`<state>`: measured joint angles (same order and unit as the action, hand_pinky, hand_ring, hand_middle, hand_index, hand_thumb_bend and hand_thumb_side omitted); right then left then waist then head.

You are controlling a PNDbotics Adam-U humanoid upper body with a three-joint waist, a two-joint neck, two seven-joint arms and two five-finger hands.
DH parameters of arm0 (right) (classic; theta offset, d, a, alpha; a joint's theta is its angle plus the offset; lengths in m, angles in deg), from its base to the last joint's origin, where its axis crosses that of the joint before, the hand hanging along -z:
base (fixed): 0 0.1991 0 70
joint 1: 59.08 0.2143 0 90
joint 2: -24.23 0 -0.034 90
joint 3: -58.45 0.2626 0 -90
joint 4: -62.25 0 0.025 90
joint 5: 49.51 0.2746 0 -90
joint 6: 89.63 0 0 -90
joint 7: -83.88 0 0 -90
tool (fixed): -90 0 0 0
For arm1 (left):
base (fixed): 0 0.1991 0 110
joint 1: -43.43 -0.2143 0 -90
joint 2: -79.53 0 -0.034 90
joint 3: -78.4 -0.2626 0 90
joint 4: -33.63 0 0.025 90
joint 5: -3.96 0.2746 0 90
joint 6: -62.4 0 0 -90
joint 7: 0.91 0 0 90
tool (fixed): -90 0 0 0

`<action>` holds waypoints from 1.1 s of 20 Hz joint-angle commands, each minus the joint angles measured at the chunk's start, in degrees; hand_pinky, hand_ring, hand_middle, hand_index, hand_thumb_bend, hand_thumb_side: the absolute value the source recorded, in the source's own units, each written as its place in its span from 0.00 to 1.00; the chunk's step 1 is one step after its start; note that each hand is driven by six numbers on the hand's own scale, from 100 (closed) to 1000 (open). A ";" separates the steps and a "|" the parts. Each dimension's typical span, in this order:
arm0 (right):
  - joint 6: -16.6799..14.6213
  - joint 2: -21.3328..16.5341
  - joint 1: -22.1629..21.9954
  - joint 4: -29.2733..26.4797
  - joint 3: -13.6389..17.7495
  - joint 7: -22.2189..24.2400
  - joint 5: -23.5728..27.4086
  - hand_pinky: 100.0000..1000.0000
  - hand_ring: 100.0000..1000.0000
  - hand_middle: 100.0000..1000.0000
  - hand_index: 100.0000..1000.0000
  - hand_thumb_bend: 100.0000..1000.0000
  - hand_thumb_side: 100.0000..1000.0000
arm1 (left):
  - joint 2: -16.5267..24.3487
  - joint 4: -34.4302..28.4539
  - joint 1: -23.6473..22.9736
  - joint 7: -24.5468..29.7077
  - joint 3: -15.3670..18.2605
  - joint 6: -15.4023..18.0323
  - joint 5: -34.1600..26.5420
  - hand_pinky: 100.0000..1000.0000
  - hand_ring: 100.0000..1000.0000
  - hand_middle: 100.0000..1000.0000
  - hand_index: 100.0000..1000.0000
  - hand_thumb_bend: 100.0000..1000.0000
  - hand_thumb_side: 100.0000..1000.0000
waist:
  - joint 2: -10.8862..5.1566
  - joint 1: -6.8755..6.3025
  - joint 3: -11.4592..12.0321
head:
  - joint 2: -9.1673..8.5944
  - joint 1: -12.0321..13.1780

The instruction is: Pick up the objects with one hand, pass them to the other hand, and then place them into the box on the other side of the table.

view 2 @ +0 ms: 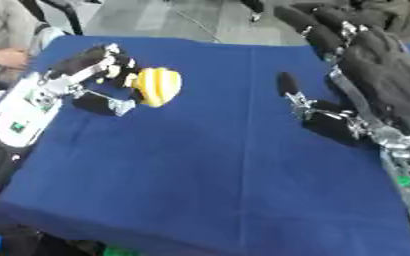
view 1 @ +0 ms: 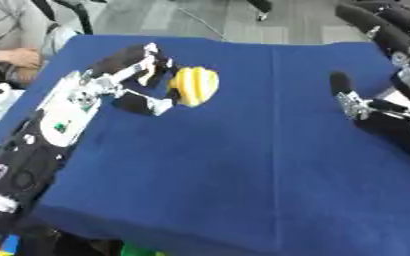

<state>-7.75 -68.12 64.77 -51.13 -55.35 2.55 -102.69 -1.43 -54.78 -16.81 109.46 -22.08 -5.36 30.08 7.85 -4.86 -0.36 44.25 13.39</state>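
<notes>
Left hand fingers curled round yellow object; right hand fingers straight, raised over blue table.

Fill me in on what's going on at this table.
The robot's left hand has its fingers and thumb curled round a yellow object on the left part of the blue table. The right hand waits open on the right, holding nothing. No handover has happened yet, and no box shows in either view.

On the table we see the left hand just left of the round object — right hand well apart, rightward.
</notes>
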 commanded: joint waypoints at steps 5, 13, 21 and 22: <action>-2.98 0.43 2.62 -1.20 -2.24 4.65 -0.30 0.88 0.92 0.91 1.00 0.18 0.00 | -1.72 -3.55 3.23 4.47 -2.30 0.11 -3.65 0.63 0.22 0.09 0.19 0.00 0.16 | -1.14 0.17 0.24 | -0.14 -0.21; -3.15 0.25 3.14 -1.20 -3.87 8.35 1.29 0.88 0.92 0.90 1.00 0.09 0.00 | -2.88 -4.80 5.24 6.90 -3.04 -0.69 -7.23 0.63 0.22 0.09 0.19 0.00 0.17 | -1.14 0.26 0.44 | -0.14 -0.27; -2.64 0.37 2.96 -1.07 -4.65 9.60 1.42 0.87 0.91 0.90 1.00 0.04 0.00 | -3.31 -6.56 5.94 9.23 -3.74 -1.19 -10.30 0.63 0.21 0.09 0.19 0.00 0.17 | -1.10 0.25 0.57 | -0.14 -0.34; -2.61 0.43 2.94 -0.99 -4.72 9.61 1.36 0.87 0.91 0.90 1.00 0.04 0.00 | -3.31 -6.92 5.94 9.56 -3.84 -1.22 -10.69 0.63 0.21 0.09 0.19 0.00 0.17 | -1.09 0.24 0.58 | -0.14 -0.38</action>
<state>-10.35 -67.61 66.78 -51.14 -60.25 11.94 -101.38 -5.31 -60.42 -11.93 118.58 -26.17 -6.58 20.15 7.84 -4.79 0.08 44.25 13.03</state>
